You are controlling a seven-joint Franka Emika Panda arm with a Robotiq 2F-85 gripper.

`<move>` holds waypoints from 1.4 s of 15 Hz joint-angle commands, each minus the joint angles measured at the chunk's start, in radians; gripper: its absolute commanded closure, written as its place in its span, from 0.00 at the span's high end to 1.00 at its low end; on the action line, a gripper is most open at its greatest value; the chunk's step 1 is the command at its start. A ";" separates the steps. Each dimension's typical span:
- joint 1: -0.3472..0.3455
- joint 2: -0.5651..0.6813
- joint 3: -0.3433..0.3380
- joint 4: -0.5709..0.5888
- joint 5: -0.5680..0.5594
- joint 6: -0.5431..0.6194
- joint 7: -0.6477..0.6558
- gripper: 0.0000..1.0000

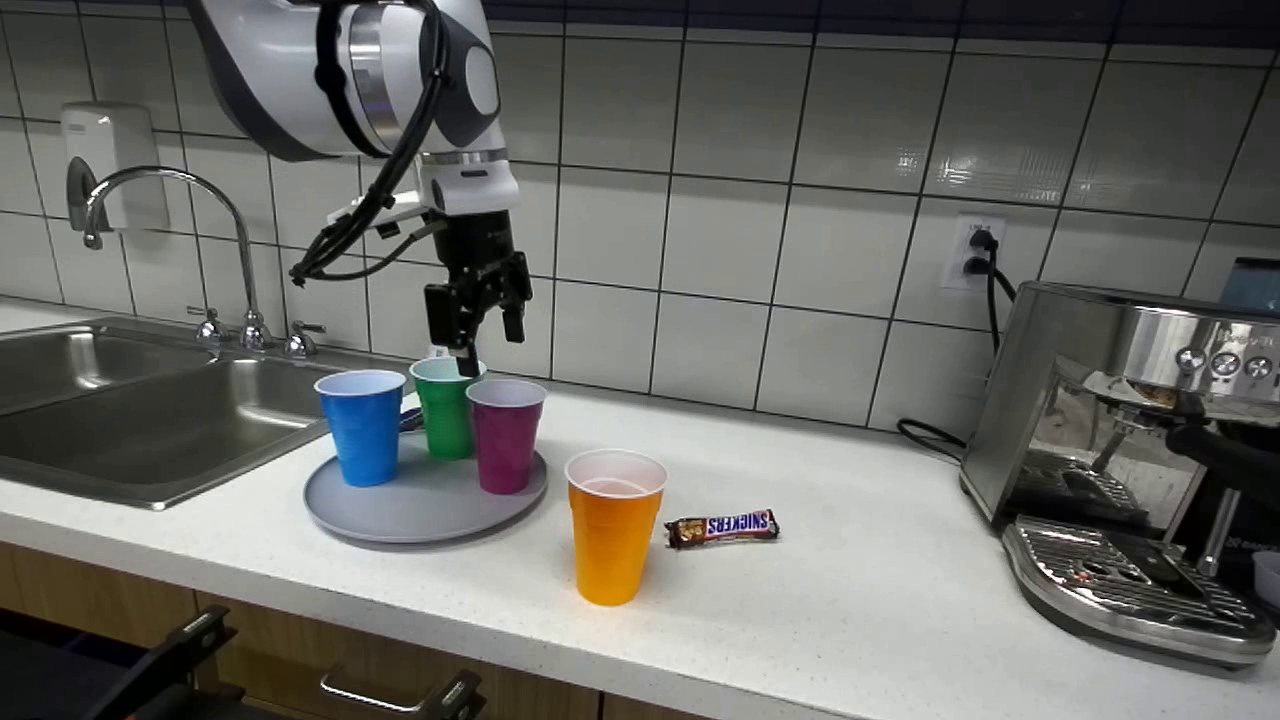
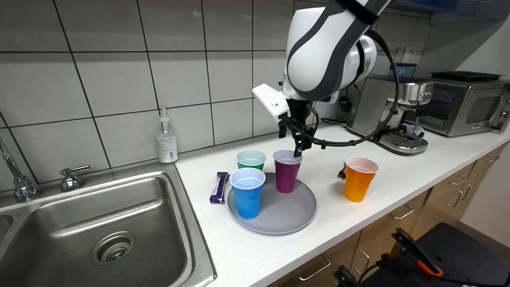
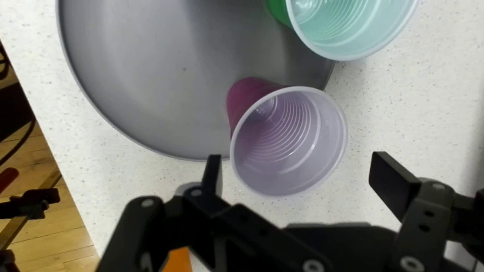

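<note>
- Fingers (image 3: 393, 185) are spread wide apart, and the purple cup (image 3: 283, 139) is seen partly between their tips in the wrist view, with tabletop (image 3: 416, 109) showing on both sides of its rim.
- The purple cup is stood upright on the right side of the grey plate (image 1: 430, 512) in an exterior view; its long axis is vertical, its mouth pointed straight up.
- A green cup is placed to its left and a blue cup at its far left, both upright on the plate.
- An orange cup (image 1: 613, 530) is set upright off the plate, nearer and to the right.
- Beside it, a Snickers bar (image 1: 722, 528) is laid flat, its long axis running left to right.
</note>
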 commanded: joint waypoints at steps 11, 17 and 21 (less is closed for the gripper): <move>-0.032 -0.199 -0.011 -0.075 0.420 -0.155 -0.569 1.00; -0.092 -0.229 -0.007 -0.080 0.325 -0.277 -0.697 1.00; -0.123 -0.261 -0.022 -0.093 0.277 -0.336 -0.822 1.00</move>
